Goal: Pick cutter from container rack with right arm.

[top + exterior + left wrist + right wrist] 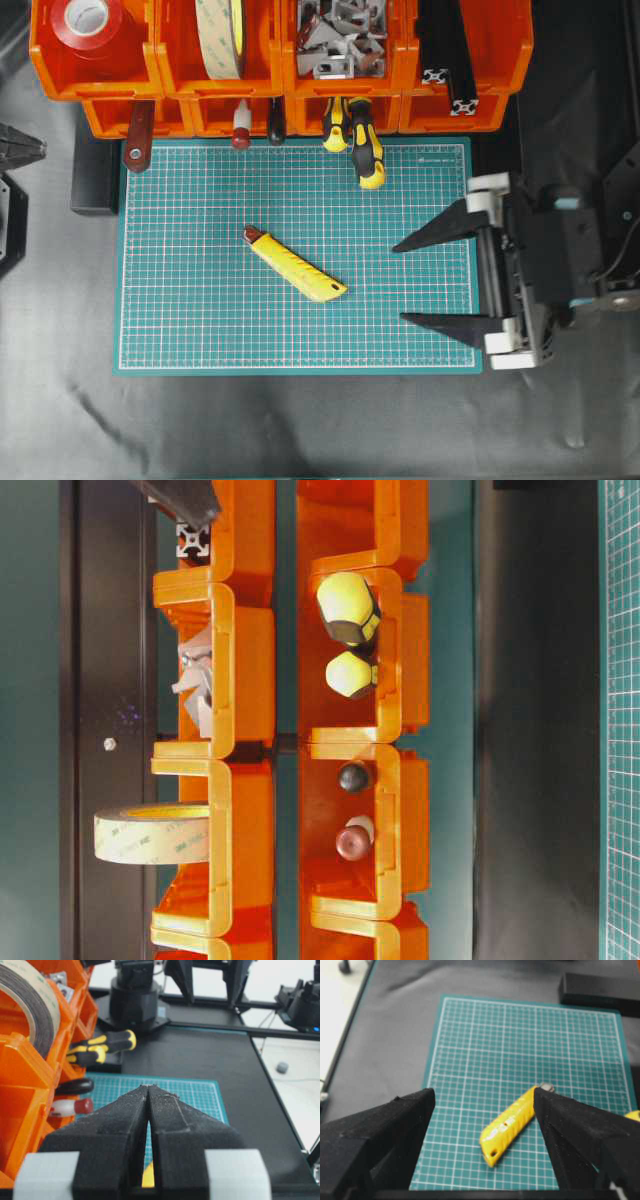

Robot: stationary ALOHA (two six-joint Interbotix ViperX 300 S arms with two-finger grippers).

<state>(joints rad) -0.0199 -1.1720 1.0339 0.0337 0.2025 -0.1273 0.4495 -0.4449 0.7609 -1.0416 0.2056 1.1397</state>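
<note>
The cutter (295,263) lies flat on the green cutting mat (180,320), well clear of the orange container rack (270,85) along the far edge. In the overhead view its long axis runs diagonally, the dark end toward the far left and the yellow tip toward the near right. The right gripper (415,282) stands at the mat's right edge, its two pointed fingers spread wide and empty, aimed left; the cutter sits to its left, near but apart. Judged from this, the right arm is the closer one, and the jaws would likely need turning to close across the slanted body.

The table-level view shows the rack's bins and tool handles; neither cutter nor gripper appears.

From the left wrist, the left gripper (149,1092) is closed with nothing between its fingers, beside the rack; a sliver of yellow shows below them, too small to name.

From the right wrist, the cutter (512,1125) lies ahead between the parted fingers, nearer the right-hand one, its far end showing just past that fingertip.
</note>
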